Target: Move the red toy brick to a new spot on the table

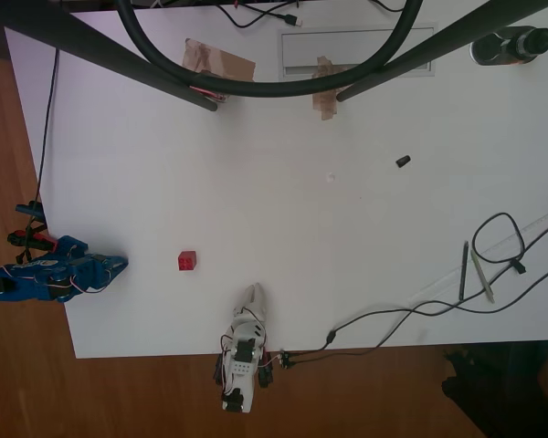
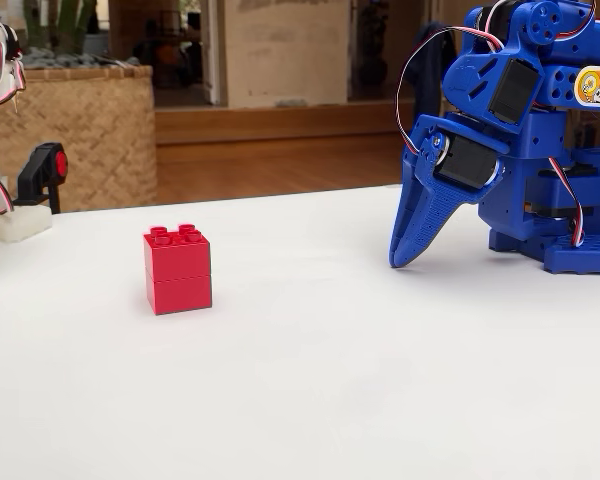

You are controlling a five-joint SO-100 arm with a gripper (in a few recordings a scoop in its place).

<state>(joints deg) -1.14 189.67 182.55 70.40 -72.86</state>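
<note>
- The red toy brick (image 1: 186, 260) stands upright on the table (image 1: 347, 228), studs up, in the lower left part of the overhead view; in the fixed view it (image 2: 178, 269) sits alone on bare white surface.
- The blue arm's gripper (image 2: 405, 255) points down, its tip at or just above the tabletop, well right of the brick in the fixed view; its fingers look closed together and hold nothing. In the overhead view the gripper (image 1: 117, 265) lies at the table's left edge, near the brick but apart from it.
- A white arm (image 1: 245, 342) rests at the bottom edge, its tip below and right of the brick.
- A small black cap-like piece (image 1: 403, 161) lies well apart to the upper right.
- Brown tape patches (image 1: 217, 62), cables (image 1: 411, 310) and two pens (image 1: 473, 272) occupy the far edges.
</note>
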